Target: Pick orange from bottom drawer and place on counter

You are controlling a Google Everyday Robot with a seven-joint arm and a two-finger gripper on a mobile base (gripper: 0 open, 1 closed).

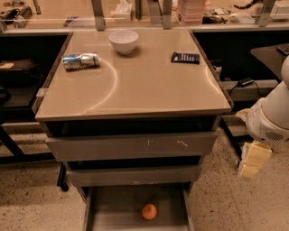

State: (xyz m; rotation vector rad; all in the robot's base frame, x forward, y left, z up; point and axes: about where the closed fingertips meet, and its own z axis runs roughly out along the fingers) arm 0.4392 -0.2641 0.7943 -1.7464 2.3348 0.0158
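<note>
Low down, pulled out beneath the cabinet: the bottom drawer (113,210), grey and shallow, with the orange (149,211) lying on its flat floor, slightly right of middle and clear of both side rails. Above it, two grey drawers (131,145) with wide flat fronts, the upper one scuffed with pale marks. On top, the counter (149,90), glossy beige with a faint curved arc, carrying a white bowl (123,41) near the back edge, a can (80,61) on its side at the back left and a dark flat packet (185,57) at the back right. Off to the right of the cabinet, well apart from the orange and about level with the grey drawer fronts: the gripper (253,161), cream-coloured, hanging under the white arm (275,113), spread open. Behind the counter, a cluttered workbench (67,13) with metal posts.
</note>
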